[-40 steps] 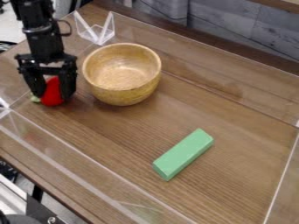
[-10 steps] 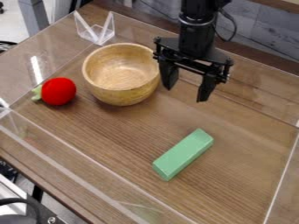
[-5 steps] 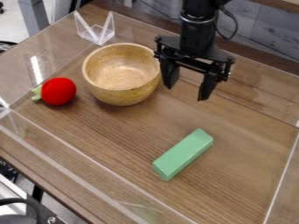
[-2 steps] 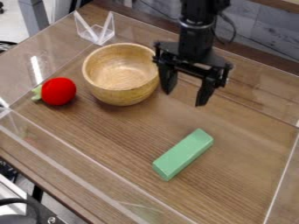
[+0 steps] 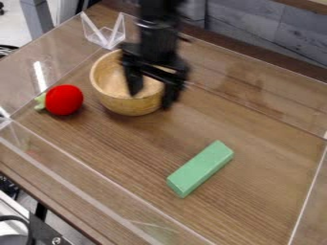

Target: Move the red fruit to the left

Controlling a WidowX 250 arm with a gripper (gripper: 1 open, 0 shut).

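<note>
Red fruit — round, no long axis, stem visible, left-centre of tabletop. Tool — blurred, open, empty, over wooden bowl.

This looks like a robotics lab bench set up for tabletop trials, not a home or kitchen. A wood-grain table fills most of the frame and is fenced by low clear plastic walls along the left and lower edges, with a bent clear plastic piece in the upper left corner, while a black robot arm reaches down from the top centre. The things laid out are test props, namely a wooden bowl, a red toy fruit at the left and a green block at the lower right, and grey panelling runs behind the table at the upper right.
</note>
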